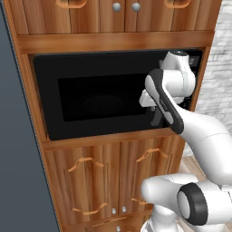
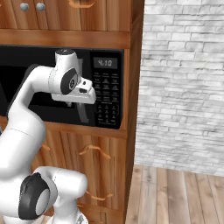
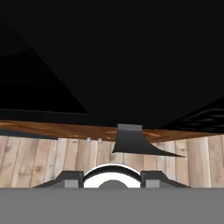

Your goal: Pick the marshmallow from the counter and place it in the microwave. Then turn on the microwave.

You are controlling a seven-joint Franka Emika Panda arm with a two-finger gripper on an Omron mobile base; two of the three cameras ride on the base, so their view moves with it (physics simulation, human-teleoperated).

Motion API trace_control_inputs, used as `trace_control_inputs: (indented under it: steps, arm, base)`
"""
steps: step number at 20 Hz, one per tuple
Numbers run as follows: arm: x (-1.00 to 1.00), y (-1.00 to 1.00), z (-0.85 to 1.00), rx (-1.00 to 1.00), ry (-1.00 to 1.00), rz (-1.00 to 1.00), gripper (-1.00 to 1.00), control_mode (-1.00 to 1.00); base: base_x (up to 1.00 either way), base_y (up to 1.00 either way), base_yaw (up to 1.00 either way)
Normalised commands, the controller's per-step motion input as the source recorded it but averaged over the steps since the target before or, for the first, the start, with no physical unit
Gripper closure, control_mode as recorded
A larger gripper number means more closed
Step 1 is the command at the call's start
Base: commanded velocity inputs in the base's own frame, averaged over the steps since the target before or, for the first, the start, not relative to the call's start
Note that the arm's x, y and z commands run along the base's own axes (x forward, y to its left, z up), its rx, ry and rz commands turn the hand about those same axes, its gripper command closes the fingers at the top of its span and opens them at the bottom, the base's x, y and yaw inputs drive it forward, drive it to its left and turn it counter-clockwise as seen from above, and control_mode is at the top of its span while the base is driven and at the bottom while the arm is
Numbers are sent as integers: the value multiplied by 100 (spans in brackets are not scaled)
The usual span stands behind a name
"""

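Note:
The black microwave (image 1: 90, 97) sits built into wooden cabinets, with its dark window door closed. Its keypad (image 2: 107, 100) and lit display (image 2: 107, 62) are on the right side. My gripper (image 1: 156, 118) hangs fingers-down right in front of the door's right edge, just left of the keypad (image 1: 192, 63). From the right it shows as gripper (image 2: 82, 116). In the hand view the gripper (image 3: 112, 178) is open, with nothing between the fingertips (image 3: 72, 178), and the grey handle end (image 3: 130, 138) lies just ahead under the microwave's black front (image 3: 109, 65). The marshmallow and the counter are out of view.
Wooden cabinet doors (image 1: 90, 181) with round knobs stand below the microwave, and more cupboards (image 1: 118, 13) above it. A dark grey panel (image 1: 13, 136) borders the left. A white brick wall (image 2: 183, 87) and plank floor (image 2: 175, 197) lie to the right.

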Motion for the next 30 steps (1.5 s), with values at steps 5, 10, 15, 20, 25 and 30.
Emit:
trace_control_inputs:
  steps: [5, 10, 15, 20, 25, 30]
  arm:
    - [0, 0, -9, -1, 0, 0, -100, -100]
    - [0, -1, -11, -1, 0, 1, -100, -100]
    - [0, -2, -3, 0, 0, 1, -100, -100]
    - [0, -5, 0, 0, 0, 3, -100, -100]
    - [0, -8, 0, 0, -4, 5, -100, -100]
    - [0, -10, 0, 0, -9, 6, -100, -100]
  base:
    - [0, 0, 0]
    - [0, 0, 0]
    - [0, 0, 0]
    - [0, 0, 0]
    - [0, 0, 0]
    - [0, 0, 0]
